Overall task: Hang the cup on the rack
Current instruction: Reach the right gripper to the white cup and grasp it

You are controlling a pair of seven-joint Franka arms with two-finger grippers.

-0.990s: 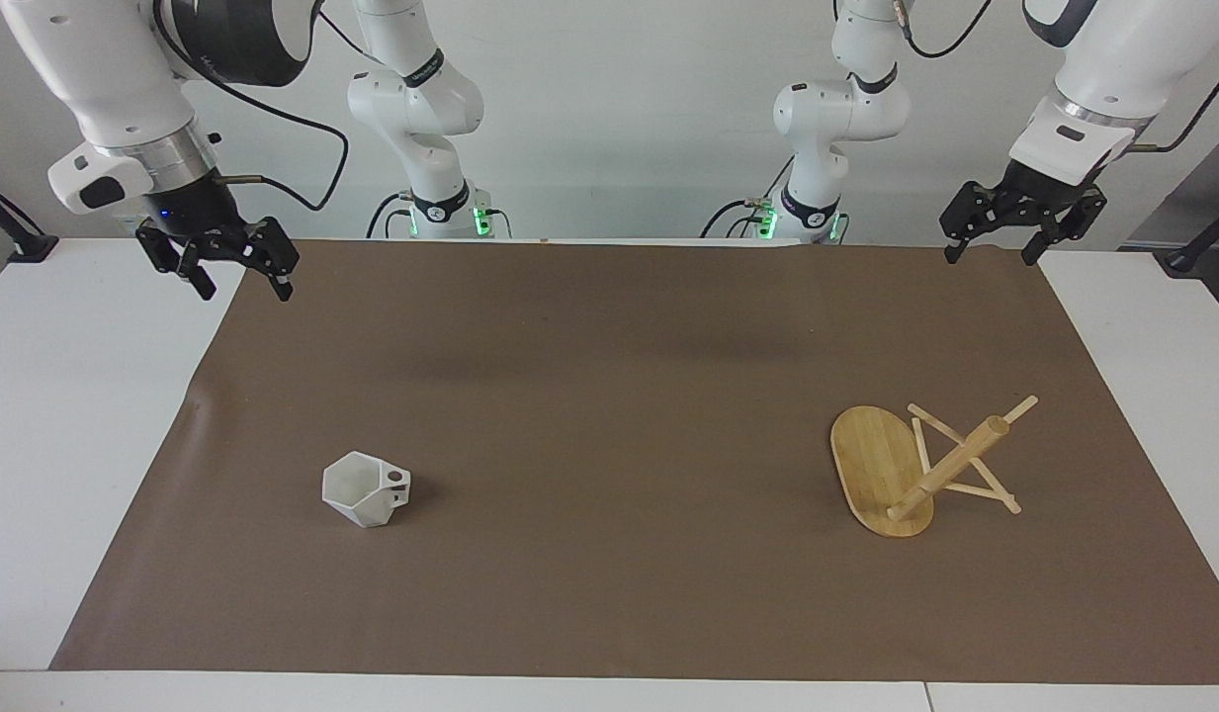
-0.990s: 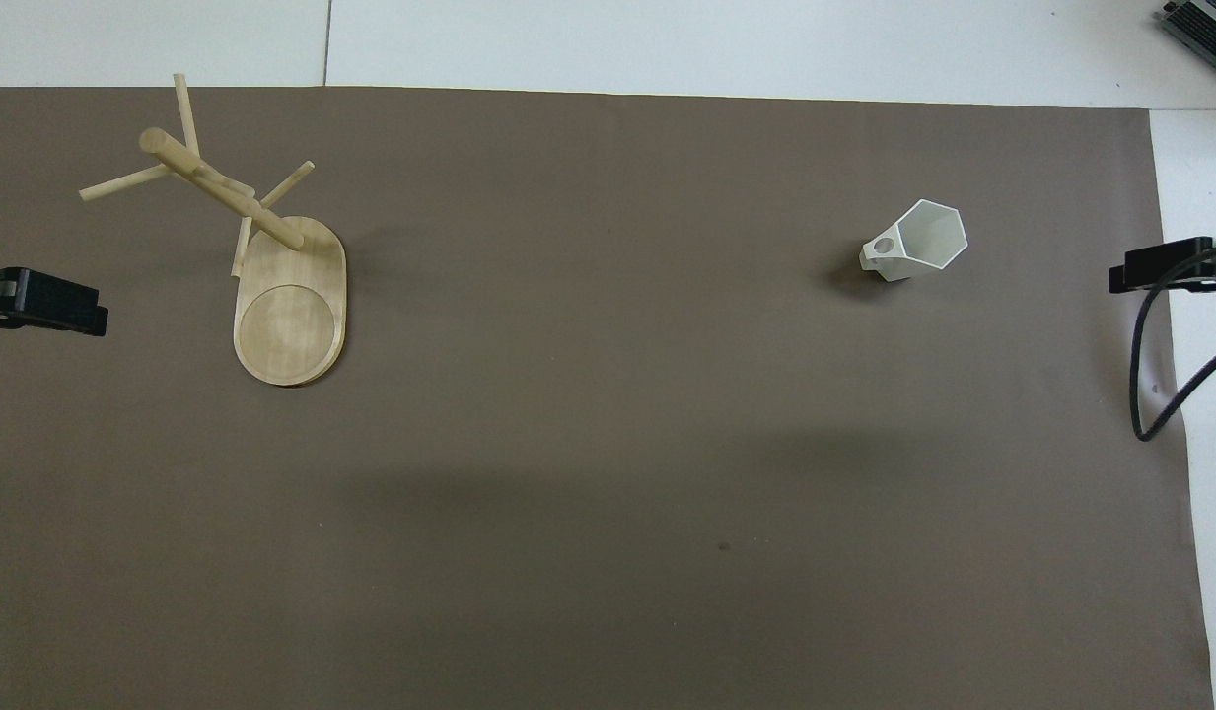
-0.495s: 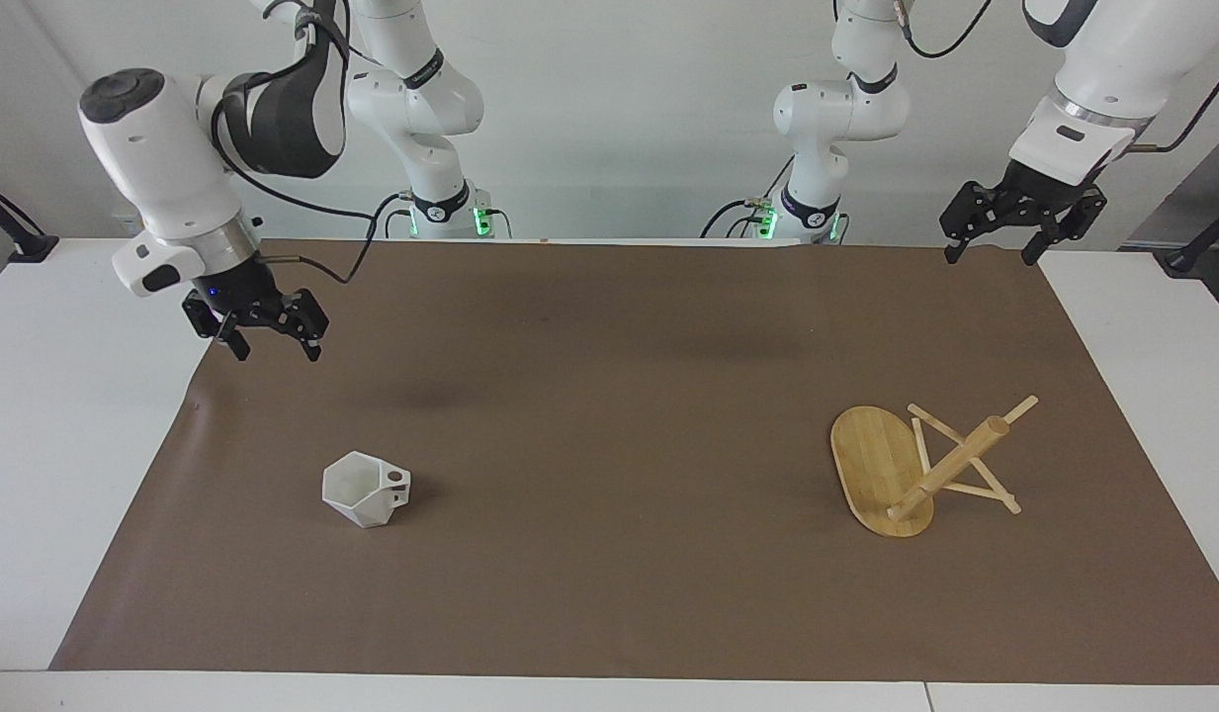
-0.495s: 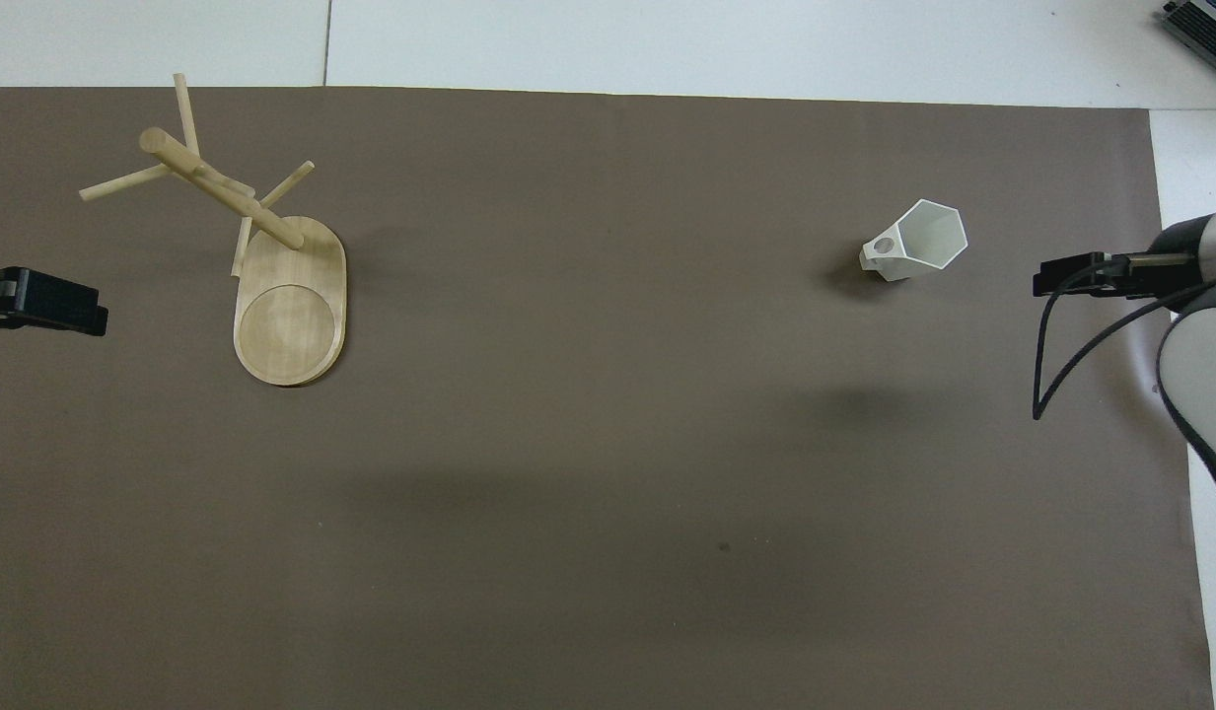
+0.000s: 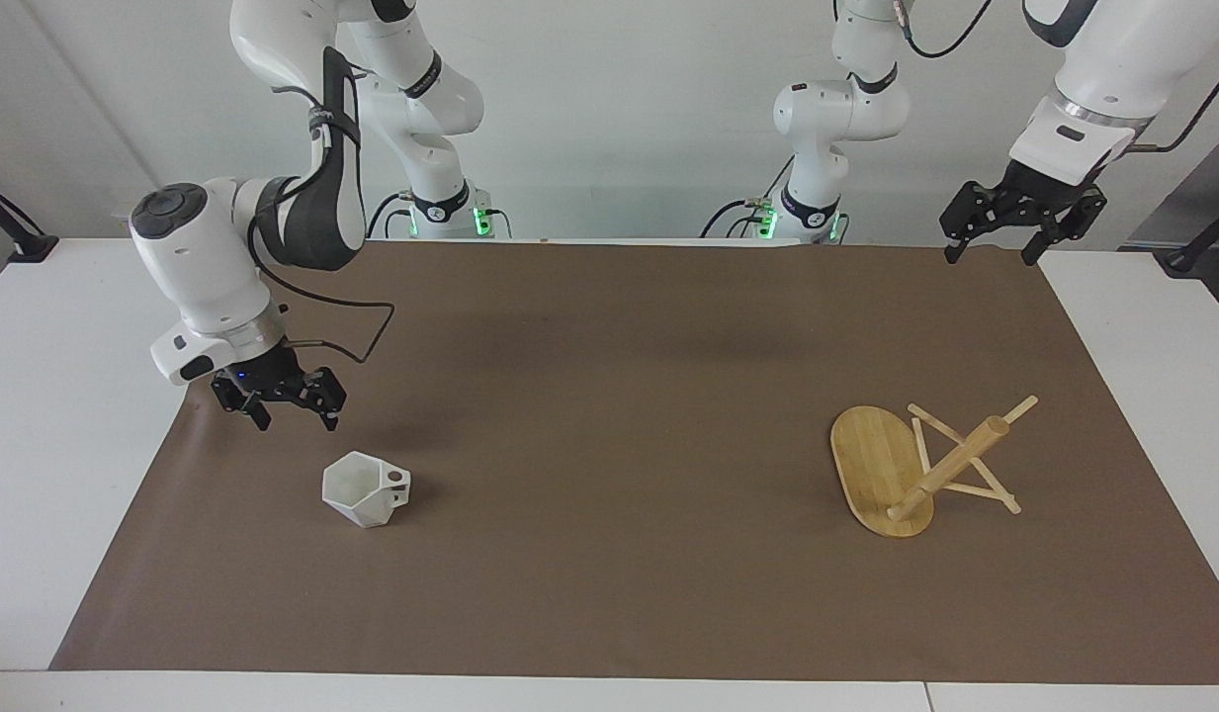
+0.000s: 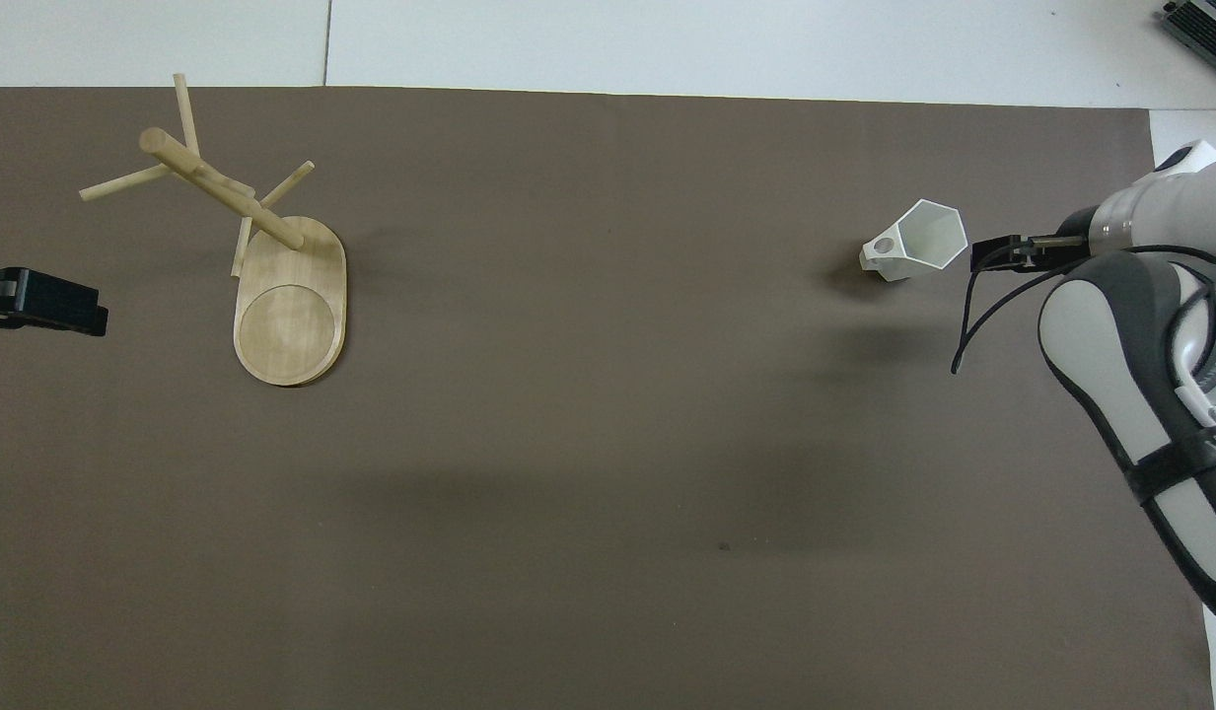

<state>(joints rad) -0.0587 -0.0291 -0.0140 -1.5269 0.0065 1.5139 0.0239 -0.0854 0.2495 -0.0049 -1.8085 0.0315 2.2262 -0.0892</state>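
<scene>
R fingers: spread wide, holding nothing.
R gripper point(image 5: 281, 416): low over mat point(image 5: 609, 396), near its edge at R arm's end; just beside cup, not touching.
L fingers: apart, empty.
L gripper point(image 5: 1022, 230): up over mat's corner at L arm's end, by robots; arm waits.
Cup point(image 5: 365, 489): upright on mat, toward R arm's end; handle w/ hole points toward rack's end.
Rack point(image 5: 908, 467): on mat toward L arm's end, well apart from cup; base flat, post upright w/ pegs.
</scene>
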